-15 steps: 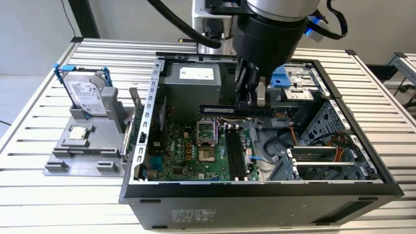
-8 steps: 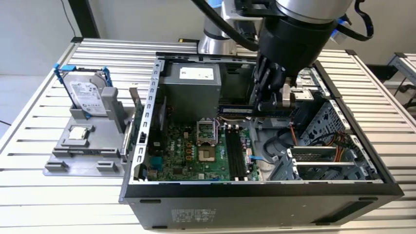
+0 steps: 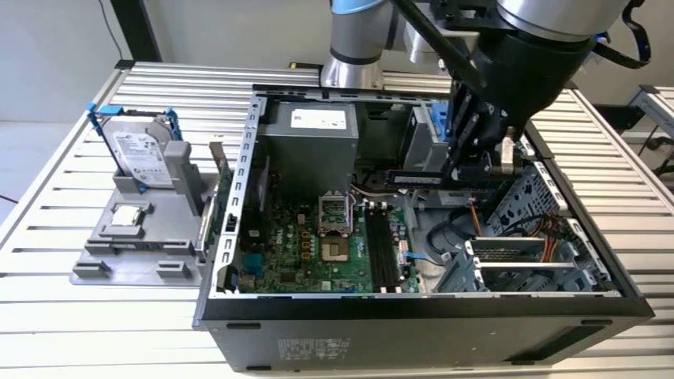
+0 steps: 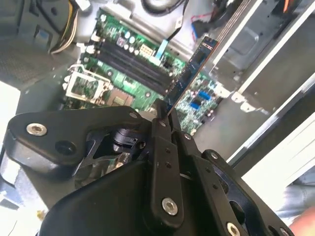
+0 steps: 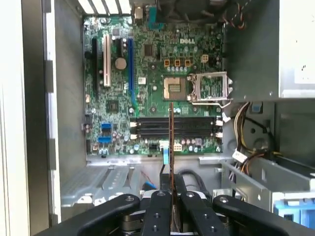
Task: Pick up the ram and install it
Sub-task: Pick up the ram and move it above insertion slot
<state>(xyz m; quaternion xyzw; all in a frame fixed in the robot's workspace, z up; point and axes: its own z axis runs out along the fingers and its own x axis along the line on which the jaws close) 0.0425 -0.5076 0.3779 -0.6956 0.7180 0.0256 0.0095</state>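
Holding the ram, fingers closed on it, clear above memory slots

- Table: a worktop of parallel ribbed metal slats, silver-grey, running across the exterior view; it fills the foreground and both sides.
- Wall: plain, pale grey-white, behind the table's far edge.
- Post: a dark upright frame member against the wall, at the exterior view's upper left.
- Floor: a smooth, pale grey strip beyond the table's edge on the exterior view's left.
- Second table: a corner of similar slatted metal at the exterior view's right edge, apart from the first.
- Light: even and diffuse, with soft bright streaks along the slats.
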